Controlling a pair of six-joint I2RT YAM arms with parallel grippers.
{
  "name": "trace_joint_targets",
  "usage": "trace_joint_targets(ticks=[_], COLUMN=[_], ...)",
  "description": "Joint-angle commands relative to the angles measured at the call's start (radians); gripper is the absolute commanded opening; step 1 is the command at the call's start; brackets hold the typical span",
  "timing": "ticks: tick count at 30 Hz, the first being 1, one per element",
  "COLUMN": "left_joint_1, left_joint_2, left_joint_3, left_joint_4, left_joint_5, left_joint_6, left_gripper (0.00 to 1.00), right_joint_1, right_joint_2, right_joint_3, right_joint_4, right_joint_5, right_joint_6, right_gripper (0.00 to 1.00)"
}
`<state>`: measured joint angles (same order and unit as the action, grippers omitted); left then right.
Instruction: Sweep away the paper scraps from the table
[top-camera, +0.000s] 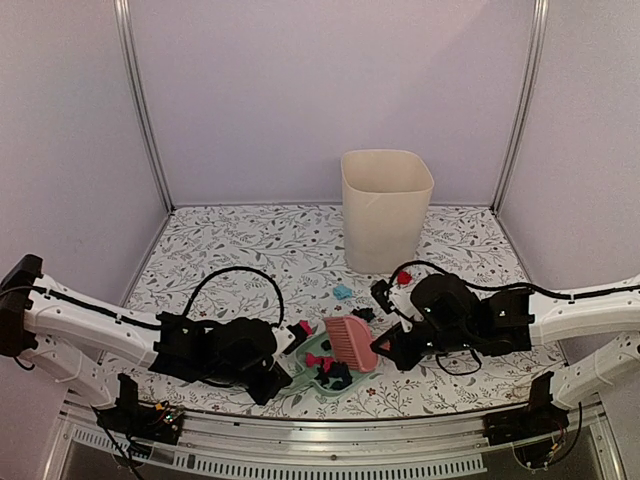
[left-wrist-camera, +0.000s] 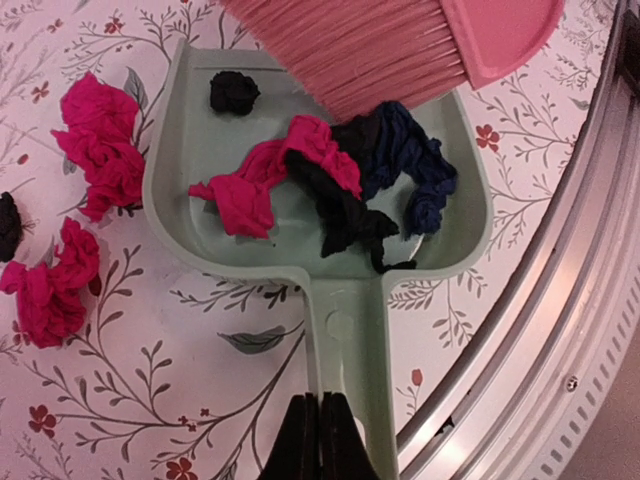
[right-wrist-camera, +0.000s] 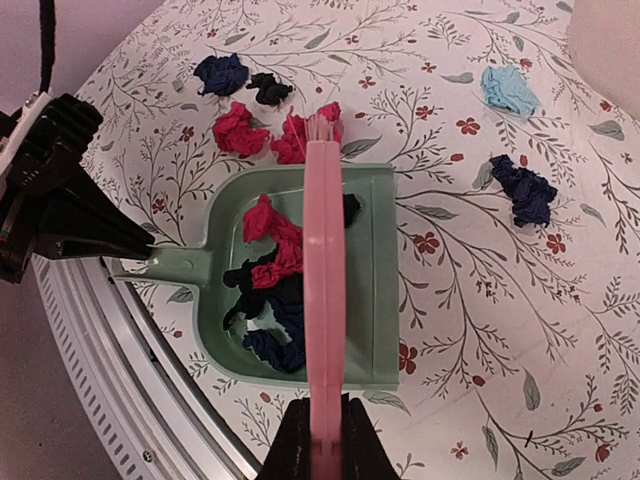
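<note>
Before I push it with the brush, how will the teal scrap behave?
The teal scrap is a small crumpled wad, so probably very light and easy to slide. Its irregular folds suggest it may tumble sideways off the brush rather than travel straight.

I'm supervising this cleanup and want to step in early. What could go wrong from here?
1. The dustpan holds a loose pile of scraps; tipping its mouth down on lifting could spill them.
2. Pink scraps lie outside the pan's wall; the brush may miss them.
3. The teal scrap and navy scrap lie farther off and could be left behind.
</note>
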<state>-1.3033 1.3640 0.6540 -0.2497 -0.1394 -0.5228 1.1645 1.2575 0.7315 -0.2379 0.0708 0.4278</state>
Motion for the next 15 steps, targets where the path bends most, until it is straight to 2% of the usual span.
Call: trace_joint_targets(ticks=[1,8,15], left_joint_1=[-0.001,-0.003,-0.004], left_joint_2=[0.012,0.005,-0.049], left_joint_3=[-0.021,-0.018,-0.028], left_joint_4=[0.037,0.059,0.070], left_joint_5=[-0.021,-0.048,-0.052], left_joint_6=[0.018,0.030,0.042], left_gripper=[0.00,0.00,0.00], right_joint_1=[0.001,0.001,0.001], right_joint_2=[-0.049,-0.084,-0.192], right_joint_3=[0.001,0.088,0.078], right_joint_4=[0.029,-0.166,-0.186], right_joint_5=[-0.008,0.253,0.332], right_joint_6=[-0.025,0.043,0.071], right_gripper=[0.00,0.00,0.00])
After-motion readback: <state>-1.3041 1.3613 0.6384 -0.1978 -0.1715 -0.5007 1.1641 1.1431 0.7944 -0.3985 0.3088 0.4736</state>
